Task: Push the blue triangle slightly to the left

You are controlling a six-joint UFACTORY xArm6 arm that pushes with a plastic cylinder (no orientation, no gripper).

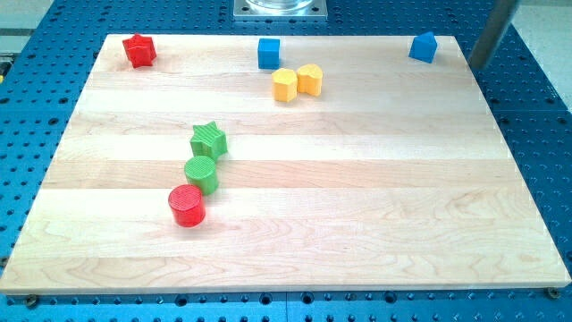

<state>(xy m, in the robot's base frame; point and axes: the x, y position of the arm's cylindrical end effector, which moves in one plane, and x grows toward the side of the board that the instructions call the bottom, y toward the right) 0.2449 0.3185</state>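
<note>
The blue triangle (424, 46) stands near the top right corner of the wooden board (357, 197). My rod comes down from the view's top right, and my tip (477, 65) sits to the right of the blue triangle and a little below it, at or just past the board's right edge. A gap separates the tip from the triangle. A blue cube (269, 53) stands at the top middle of the board.
A red star (138, 50) is at the top left. A yellow hexagon (284, 85) and a yellow heart (310, 79) touch near the top middle. A green star (208, 139), a green cylinder (201, 173) and a red cylinder (187, 205) line up at the lower left.
</note>
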